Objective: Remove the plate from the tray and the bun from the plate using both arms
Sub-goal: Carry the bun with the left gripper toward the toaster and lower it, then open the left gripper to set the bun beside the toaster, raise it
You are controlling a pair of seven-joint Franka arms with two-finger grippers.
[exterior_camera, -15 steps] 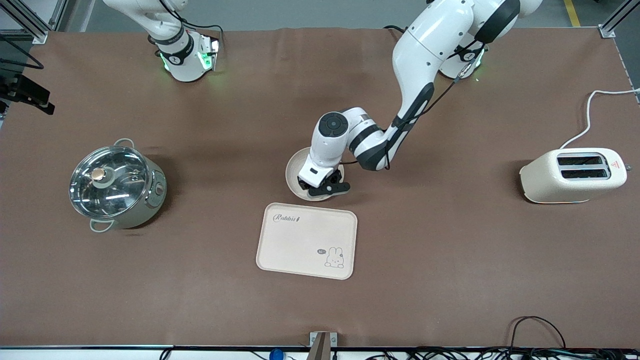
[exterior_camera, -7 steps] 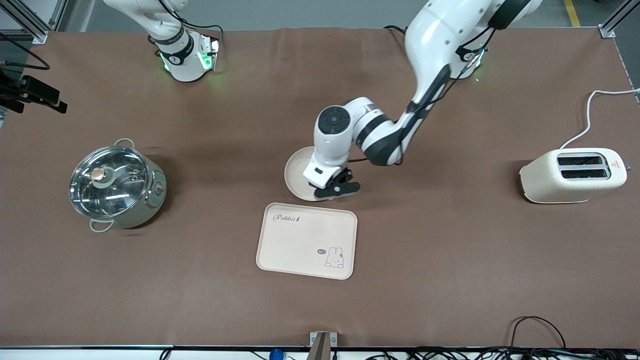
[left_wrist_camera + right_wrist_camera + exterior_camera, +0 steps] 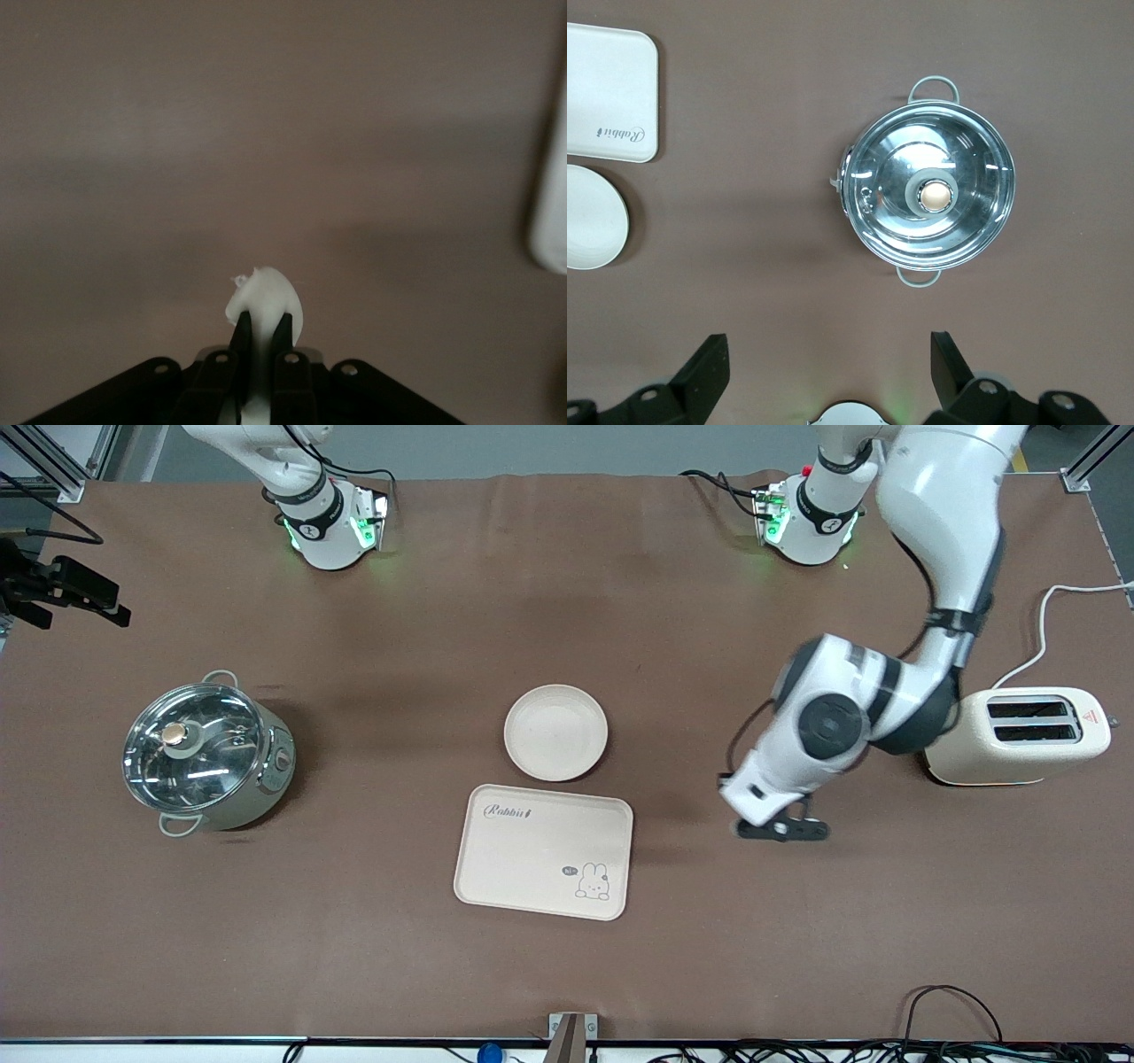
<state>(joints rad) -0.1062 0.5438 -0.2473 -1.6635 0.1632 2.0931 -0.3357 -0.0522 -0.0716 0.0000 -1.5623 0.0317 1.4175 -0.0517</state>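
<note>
The round cream plate [image 3: 555, 732] lies flat and empty on the brown table, just farther from the front camera than the rabbit tray [image 3: 542, 850]. It also shows in the right wrist view [image 3: 589, 217]. My left gripper [image 3: 784, 830] hangs over bare table between the tray and the toaster. In the left wrist view [image 3: 263, 319] its fingers are drawn together, with a small white lump between the tips that I cannot identify. The bun shows in no other view. My right gripper [image 3: 828, 354] is open and empty, high over the table near its base, looking down on the pot.
A steel pot with a glass lid [image 3: 205, 757] stands toward the right arm's end, also in the right wrist view [image 3: 932, 197]. A cream toaster [image 3: 1019, 735] with a white cord stands toward the left arm's end, close beside the left arm's elbow.
The left gripper has taken the small white lump from the plate and swung away toward the toaster end. The plate stays on the table beside the tray.
</note>
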